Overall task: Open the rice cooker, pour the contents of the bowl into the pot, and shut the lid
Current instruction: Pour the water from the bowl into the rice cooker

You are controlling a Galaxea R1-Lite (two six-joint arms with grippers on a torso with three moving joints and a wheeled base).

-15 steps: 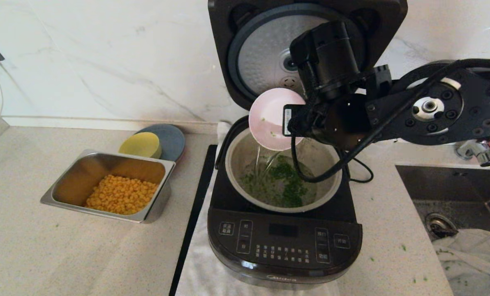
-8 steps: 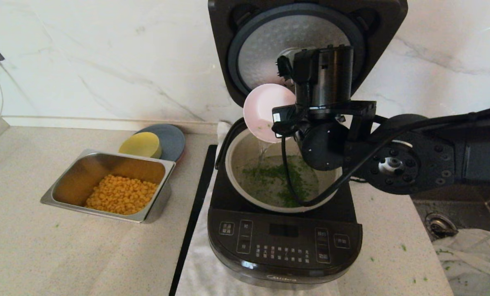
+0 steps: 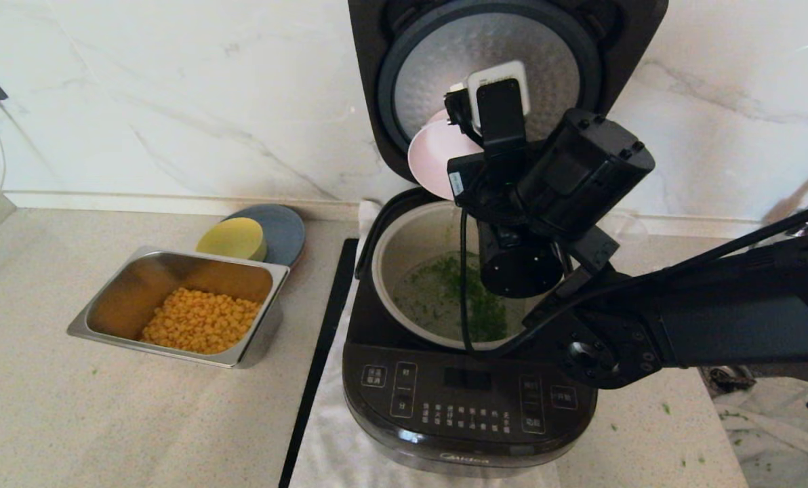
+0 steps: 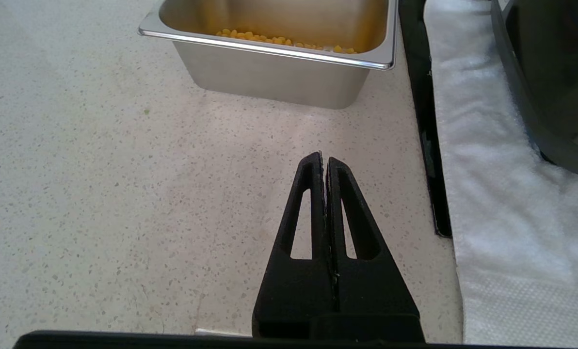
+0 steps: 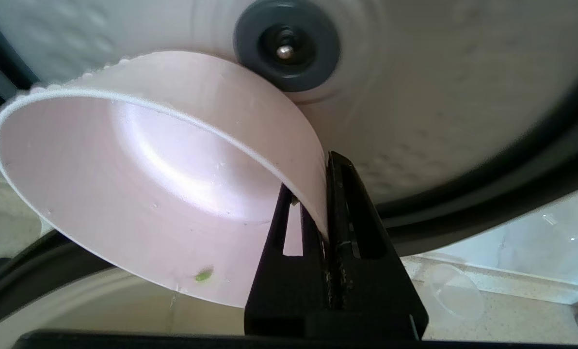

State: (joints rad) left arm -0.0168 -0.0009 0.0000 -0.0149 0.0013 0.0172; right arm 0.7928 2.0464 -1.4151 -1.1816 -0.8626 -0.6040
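Right claw (image 5: pixel 328 194) is clamped on the rim of the small pink-white bowl (image 5: pixel 138 194), one finger inside the wall and one outside. It holds the bowl in the air above the open rice cooker (image 3: pixel 468 400), close in front of the raised lid (image 3: pixel 377 88). In the head view the bowl (image 3: pixel 434 157) is tipped on edge, its mouth turned to the robot's left, with the dimpled silver disc (image 3: pixel 438 61) on the lid's underside right behind it. The right wrist view shows the bowl's inside nearly bare, with a single green bit (image 5: pixel 202 276) stuck near the lower rim.

Below the bowl, the round grey-beige pot (image 3: pixel 404 247) sits in the cooker body with the chopped green contents (image 3: pixel 445 278) scattered over its bottom. The right arm reaches in from the robot's right and covers part of the pot and part of the front button panel (image 3: pixel 445 400).

Left claw (image 4: pixel 324 162) hangs over bare desk (image 4: pixel 100 194) with its fingers pressed together and nothing between them. Ahead of it stands the steel tray (image 4: pixel 279 77), which holds yellow corn kernels (image 3: pixel 200 320). Behind the tray in the head view lie a yellow bowl (image 3: pixel 231 238) and a grey-blue plate (image 3: pixel 283 227). A white cloth (image 4: pixel 492 194) lies under the cooker.
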